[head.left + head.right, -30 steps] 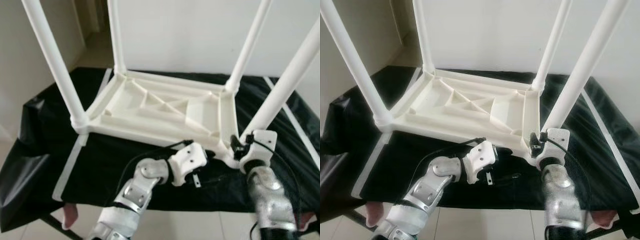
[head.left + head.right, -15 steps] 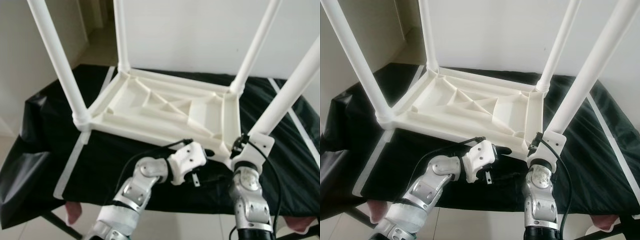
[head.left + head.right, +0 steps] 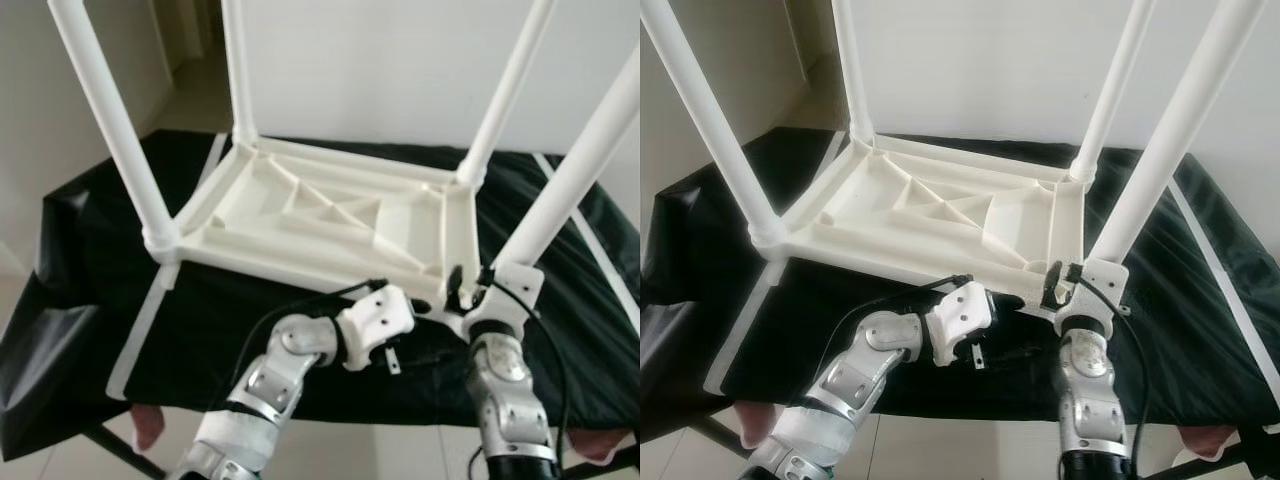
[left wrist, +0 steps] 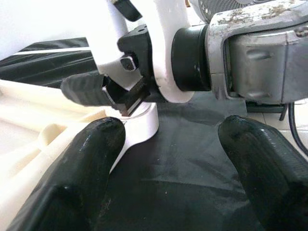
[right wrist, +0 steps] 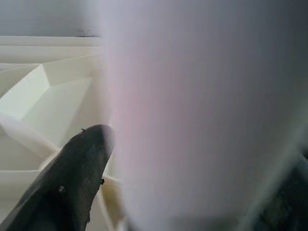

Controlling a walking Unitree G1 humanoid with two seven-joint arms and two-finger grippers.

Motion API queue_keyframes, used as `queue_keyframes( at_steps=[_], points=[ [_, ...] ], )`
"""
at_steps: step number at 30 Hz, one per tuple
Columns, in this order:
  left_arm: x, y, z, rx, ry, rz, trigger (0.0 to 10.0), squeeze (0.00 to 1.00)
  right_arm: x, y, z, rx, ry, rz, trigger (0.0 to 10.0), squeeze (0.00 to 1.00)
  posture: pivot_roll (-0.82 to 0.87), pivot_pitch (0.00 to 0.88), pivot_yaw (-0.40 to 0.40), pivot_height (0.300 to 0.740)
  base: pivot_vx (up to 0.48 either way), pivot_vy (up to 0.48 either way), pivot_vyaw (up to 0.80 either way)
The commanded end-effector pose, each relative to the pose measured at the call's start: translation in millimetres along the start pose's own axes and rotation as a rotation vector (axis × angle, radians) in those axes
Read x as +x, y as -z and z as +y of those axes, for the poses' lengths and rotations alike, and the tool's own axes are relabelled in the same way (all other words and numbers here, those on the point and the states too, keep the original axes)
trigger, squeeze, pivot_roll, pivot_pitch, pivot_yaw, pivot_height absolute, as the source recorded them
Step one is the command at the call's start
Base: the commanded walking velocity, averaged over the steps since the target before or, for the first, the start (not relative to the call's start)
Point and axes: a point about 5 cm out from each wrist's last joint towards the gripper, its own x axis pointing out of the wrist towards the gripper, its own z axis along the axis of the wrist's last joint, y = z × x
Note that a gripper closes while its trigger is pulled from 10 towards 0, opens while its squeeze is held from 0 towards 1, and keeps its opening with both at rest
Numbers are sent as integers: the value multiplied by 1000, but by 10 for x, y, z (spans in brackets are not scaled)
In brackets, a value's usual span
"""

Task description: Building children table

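Lying upside down on the black-covered desk (image 3: 90, 260), the white children's table (image 3: 330, 215) has its four legs pointing up. At its near right corner, the right gripper (image 3: 1065, 283) is open around the base of the near right leg (image 3: 565, 190); in the right wrist view one black finger (image 5: 67, 183) shows beside the blurred white tube. The left gripper (image 4: 168, 159) sits just left of that corner, low over the cloth, its fingers (image 4: 82, 163) spread wide and holding nothing, one beside the table's near edge. A white wall (image 3: 400, 60) rises behind.
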Motion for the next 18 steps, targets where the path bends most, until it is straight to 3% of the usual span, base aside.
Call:
queue_keyframes(
  at_steps=[1, 2, 3, 4, 8, 13, 18],
  points=[
    [19, -1, 27, 9, -81, 4, 10000, 0, 8, 20, -16, 17, -79, 12, 10000, 882, -50, 0, -20, 740, 0, 0, 0],
    [19, 1, 21, 9, -79, 4, 10000, 0, 1, 29, -28, 23, -150, 14, 10000, 0, -50, 0, -20, 740, 0, 0, 0],
    [19, 1, 21, 9, -79, 4, 10000, 0, 1, 29, -28, 23, -150, 14, 10000, 0, -50, 0, -20, 740, 0, 0, 0],
    [20, 1, 16, 9, -76, 4, 10000, 0, -4, 42, -66, 16, -228, 14, 10000, 0, -55, 0, -17, 740, 0, 0, 0],
    [21, 0, 15, 9, -74, 4, 10000, 0, 1, 51, -114, 2, -247, 12, 10000, 0, -55, 0, -14, 740, 0, 0, 0],
    [22, -8, 29, 12, -72, 3, 10000, 0, 4, 51, -281, -143, -467, -4, 10000, 0, -56, 0, -8, 740, 0, 0, 0],
    [17, -10, 47, 14, -74, 3, 10000, 0, 1, 38, -321, -134, -577, 18, 10000, 0, -57, 0, -4, 740, 0, 0, 0]
  ],
)
